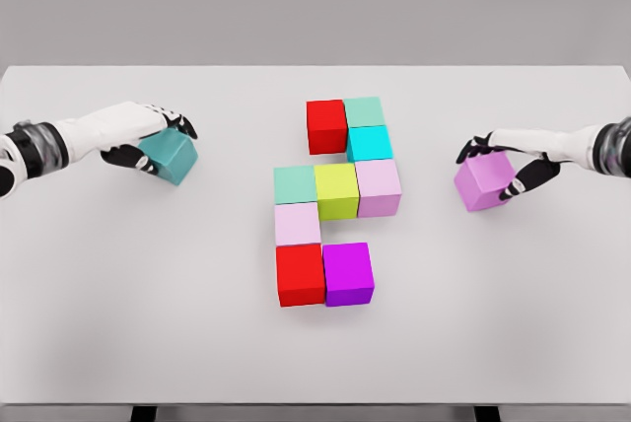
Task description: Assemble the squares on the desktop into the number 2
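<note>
Several coloured cubes sit joined in the table's middle: a red cube (325, 126) and a mint cube (364, 111) on top, a cyan cube (370, 143) below, then a green cube (294, 184), a yellow-green cube (337, 191) and a pale pink cube (379, 187) in a row. Under these come a light pink cube (297, 224), a second red cube (300, 274) and a magenta cube (348, 273). My left hand (158, 141) is shut on a teal cube (171, 158) at the left. My right hand (498, 161) is shut on a lilac cube (483, 181) at the right.
The white table (118, 323) reaches from edge to edge of the view, with its front edge near the bottom. Both held cubes stand well apart from the central group.
</note>
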Controlling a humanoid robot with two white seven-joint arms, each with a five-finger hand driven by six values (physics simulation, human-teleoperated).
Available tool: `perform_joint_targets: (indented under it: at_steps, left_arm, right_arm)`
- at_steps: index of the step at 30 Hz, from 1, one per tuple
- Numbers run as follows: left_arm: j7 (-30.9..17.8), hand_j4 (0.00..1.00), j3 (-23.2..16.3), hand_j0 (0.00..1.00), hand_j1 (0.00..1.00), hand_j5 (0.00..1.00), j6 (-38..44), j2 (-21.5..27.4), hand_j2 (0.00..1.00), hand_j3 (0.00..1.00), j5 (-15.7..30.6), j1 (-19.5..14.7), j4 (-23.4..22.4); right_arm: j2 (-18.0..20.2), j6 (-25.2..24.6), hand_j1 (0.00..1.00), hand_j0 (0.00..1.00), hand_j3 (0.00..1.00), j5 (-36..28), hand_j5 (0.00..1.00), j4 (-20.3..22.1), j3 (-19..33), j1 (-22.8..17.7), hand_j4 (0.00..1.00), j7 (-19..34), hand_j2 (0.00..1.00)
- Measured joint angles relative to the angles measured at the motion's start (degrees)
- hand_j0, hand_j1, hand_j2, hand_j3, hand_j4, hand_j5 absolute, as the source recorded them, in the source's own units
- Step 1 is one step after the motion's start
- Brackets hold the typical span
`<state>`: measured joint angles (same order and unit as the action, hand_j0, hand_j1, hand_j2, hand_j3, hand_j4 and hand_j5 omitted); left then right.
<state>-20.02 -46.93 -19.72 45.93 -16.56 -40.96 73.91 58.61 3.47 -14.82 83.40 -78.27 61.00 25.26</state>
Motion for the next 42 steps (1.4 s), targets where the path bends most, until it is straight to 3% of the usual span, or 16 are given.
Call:
perform_joint_targets:
  at_steps: [7,16,24,32,42]
  left_arm:
    - [0.26,0.51,0.29,0.51,0.51,0.51,5.61,0.34,0.51,0.51,4.96,-0.35,4.64]
    - [1.44,0.52,0.22,0.52,0.52,0.52,13.80,-1.10,0.52,0.52,5.78,-1.32,6.83]
    - [5.39,0.52,0.10,0.52,0.52,0.52,23.09,-3.39,0.52,0.52,5.92,-1.23,9.69]
    - [6.50,0.52,-0.02,0.52,0.52,0.52,26.38,-6.64,0.52,0.52,5.65,-1.23,9.74]
    - [7.02,0.52,-0.22,0.52,0.52,0.52,29.23,-10.94,0.52,0.52,3.70,-1.32,9.12]
  right_arm:
    - [2.28,13.44,0.56,0.56,0.56,0.30,0.56,0.16,-0.02,0.18,0.56,0.86,0.56]
    - [4.88,29.04,0.57,0.57,0.57,0.75,0.57,0.50,-0.19,0.18,0.57,3.43,0.57]
    - [4.78,31.48,0.57,0.57,0.57,3.60,0.57,1.55,-0.17,0.62,0.57,7.72,0.57]
    - [2.67,31.65,0.57,0.57,0.57,11.65,0.57,7.07,-0.04,2.46,0.57,8.72,0.57]
    - [0.08,31.67,0.57,0.57,0.57,15.16,0.57,10.52,-0.10,4.31,0.57,9.73,0.57]
